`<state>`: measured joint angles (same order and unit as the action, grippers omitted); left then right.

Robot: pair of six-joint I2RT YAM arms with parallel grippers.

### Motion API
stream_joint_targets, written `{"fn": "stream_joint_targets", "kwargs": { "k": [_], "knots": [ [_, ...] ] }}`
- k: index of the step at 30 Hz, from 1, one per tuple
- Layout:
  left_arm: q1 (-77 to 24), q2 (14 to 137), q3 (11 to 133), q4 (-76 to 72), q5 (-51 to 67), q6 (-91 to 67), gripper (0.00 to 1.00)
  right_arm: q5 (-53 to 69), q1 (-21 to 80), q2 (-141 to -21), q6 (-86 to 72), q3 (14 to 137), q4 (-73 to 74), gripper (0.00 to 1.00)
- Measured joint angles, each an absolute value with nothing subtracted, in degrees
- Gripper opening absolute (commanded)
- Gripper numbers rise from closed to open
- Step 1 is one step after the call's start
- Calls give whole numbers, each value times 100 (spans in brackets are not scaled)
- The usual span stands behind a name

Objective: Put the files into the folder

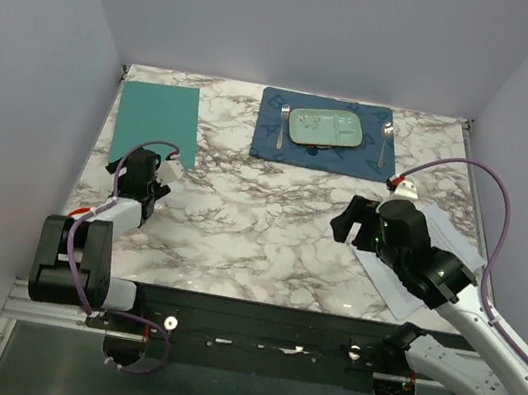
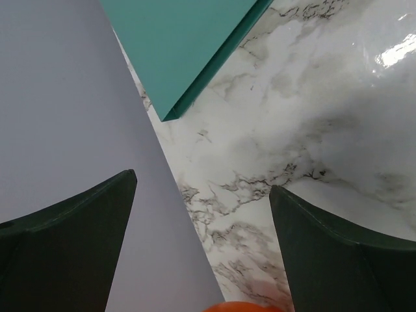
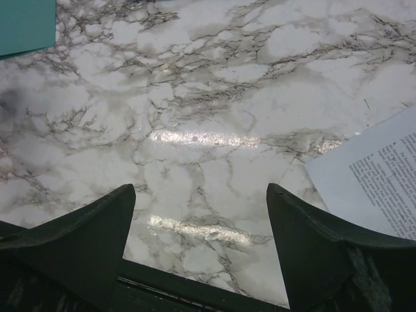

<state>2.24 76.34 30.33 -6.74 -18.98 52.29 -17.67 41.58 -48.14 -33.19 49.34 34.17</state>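
The white printed paper sheets (image 3: 377, 175) lie well right of the flat teal card folder (image 1: 158, 119), which looks shut, probably why my left gripper (image 2: 201, 188) hangs wide open and empty at its near corner. The right gripper (image 3: 201, 195), far right of the folder, gapes empty too.

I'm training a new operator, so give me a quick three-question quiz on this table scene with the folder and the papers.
1. True or false: the folder lies on the blue placemat.
2. The files lie by which arm? A left, B right.
3. Fill in: the left end effector and the right end effector both stand ___.
Key: 1 false; 2 B; 3 open.
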Motion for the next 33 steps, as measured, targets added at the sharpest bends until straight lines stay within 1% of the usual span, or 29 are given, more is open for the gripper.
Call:
{"fn": "stream_joint_targets", "kwargs": {
  "k": [8, 14, 22, 33],
  "knots": [
    [276, 8632, 2539, -2768, -2193, 6198, 99, -1726, 4158, -4989, -3712, 5046, 3632, 82],
    [539, 9314, 2480, -4119, -2255, 6744, 99, -1662, 4158, -5070, -3953, 5046, 3629, 78],
    [714, 9730, 2899, -4685, -2265, 6858, 98, -1588, 4158, -5133, -4095, 5037, 3625, 76],
    [714, 10165, 3208, -4875, -2290, 7050, 98, -1588, 4158, -5133, -4178, 4910, 3616, 75]
  ]
}}
